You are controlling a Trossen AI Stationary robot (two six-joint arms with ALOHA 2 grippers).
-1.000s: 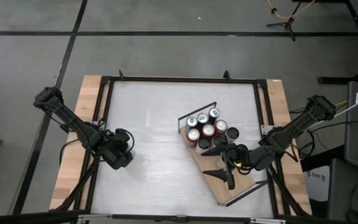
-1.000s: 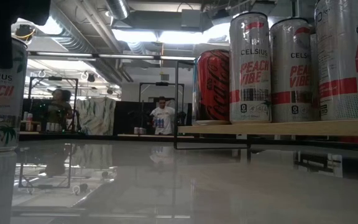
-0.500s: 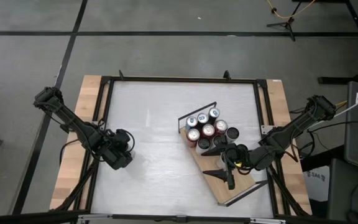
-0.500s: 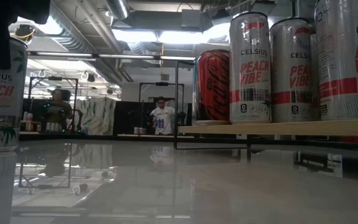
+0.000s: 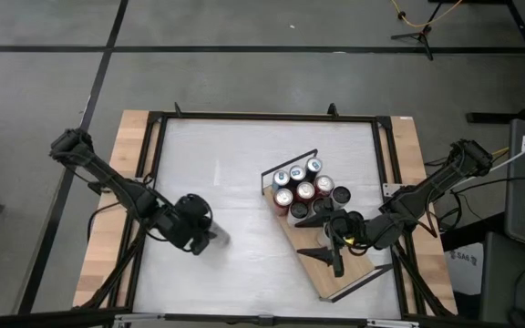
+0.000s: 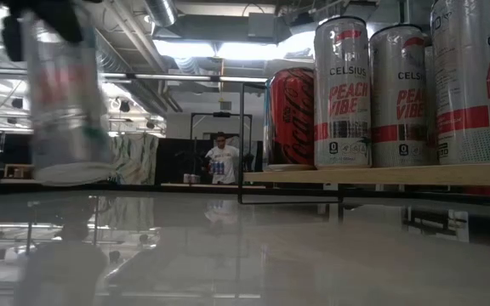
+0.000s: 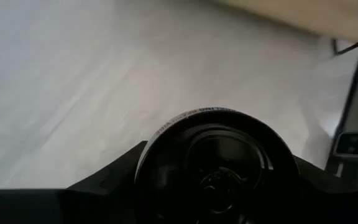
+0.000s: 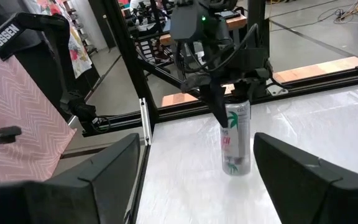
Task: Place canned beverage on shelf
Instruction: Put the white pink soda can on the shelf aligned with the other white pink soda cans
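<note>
My left gripper (image 5: 195, 234) is shut on a white Celsius can (image 6: 65, 102) over the left half of the table; the can also shows in the right wrist view (image 8: 235, 142) and, from above, in the left wrist view (image 7: 215, 163). The shelf (image 5: 358, 270), a light-wood board with black wire rails, lies slantwise at the table's right. Several cans (image 5: 303, 189) stand on its far end and show in the low view (image 6: 373, 89). My right gripper (image 5: 326, 259) is open and empty over the shelf's near half, its fingers wide apart in the right wrist view (image 8: 194, 180). My left gripper pinches the can at its upper end (image 7: 149, 154), one finger on each side of the top rim. The fingers (image 8: 218, 102) come from above, pointing down. The can hangs upright below them, its base a little above the tabletop in the low view.
The white tabletop (image 5: 235, 164) is framed by a black metal rail (image 5: 262, 117) with wood strips at both sides. Bare tabletop lies between the held can and the shelf. People and racks stand in the room behind the table (image 6: 219, 157).
My left gripper has moved toward the table's right edge with the can. The can stood on the table before and is now lifted a little, still upright.
</note>
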